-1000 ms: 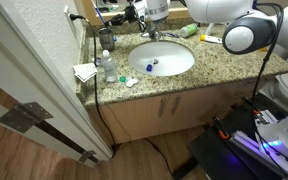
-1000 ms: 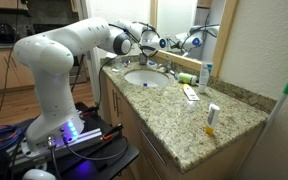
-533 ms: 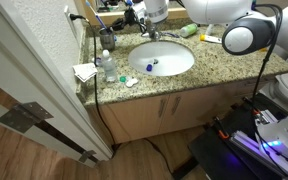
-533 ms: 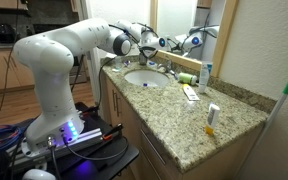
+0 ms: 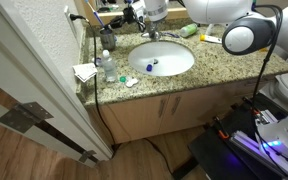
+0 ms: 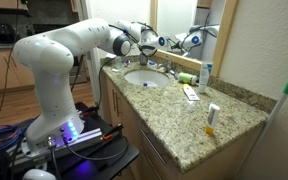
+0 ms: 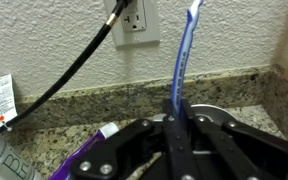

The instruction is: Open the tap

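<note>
the gripper [image 7: 176,118] is closed tight, and in the wrist view a blue toothbrush [image 7: 181,60] stands upright with its handle pinched between the jaws, bristles up near the wall outlet [image 7: 134,20]. the tap [image 5: 150,36] sits at the back rim of the white oval basin [image 5: 179,62], just below the gripper and not touched by it. a small blue object [image 5: 152,66] lies in the basin. a dark cup [image 5: 106,40] stands at the back corner of the granite counter [image 5: 219,62]; its contents cannot be made out. a clear bottle stands beside the basin, near the counter's edge.
</note>
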Available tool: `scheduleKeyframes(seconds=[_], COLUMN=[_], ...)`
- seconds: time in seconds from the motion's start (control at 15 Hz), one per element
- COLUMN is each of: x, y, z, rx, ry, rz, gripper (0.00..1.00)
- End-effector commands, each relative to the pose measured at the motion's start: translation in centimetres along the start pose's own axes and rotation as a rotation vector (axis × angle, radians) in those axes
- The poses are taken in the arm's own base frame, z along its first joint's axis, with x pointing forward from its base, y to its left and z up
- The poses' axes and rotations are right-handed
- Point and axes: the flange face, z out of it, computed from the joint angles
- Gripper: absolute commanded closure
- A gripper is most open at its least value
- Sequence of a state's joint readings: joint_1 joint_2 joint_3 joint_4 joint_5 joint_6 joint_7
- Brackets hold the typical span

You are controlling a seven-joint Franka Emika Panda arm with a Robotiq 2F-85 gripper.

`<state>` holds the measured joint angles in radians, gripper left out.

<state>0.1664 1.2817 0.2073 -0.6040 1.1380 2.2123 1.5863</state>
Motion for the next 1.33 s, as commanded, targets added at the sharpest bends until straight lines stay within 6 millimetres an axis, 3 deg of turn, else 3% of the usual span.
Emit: scheduleKeyframes(seconds=[0.0, 0.07, 0.13, 0.47, 1.27], x=[0.1, 0.1, 0.1, 1.2, 1.5], y=[0.0, 0.0, 0.0, -0.7, -1.1], z=[0.0, 0.0, 0.0, -0.1, -0.2], rx=[0.0, 0.0, 0.0, 0.038, 0.079], ry=[0.0, 0.001, 0.001, 0.022, 0.03], rz=[0.001, 0.001, 0.001, -0.023, -0.038], gripper=[0.91, 0.91, 0.98, 0.98, 0.98])
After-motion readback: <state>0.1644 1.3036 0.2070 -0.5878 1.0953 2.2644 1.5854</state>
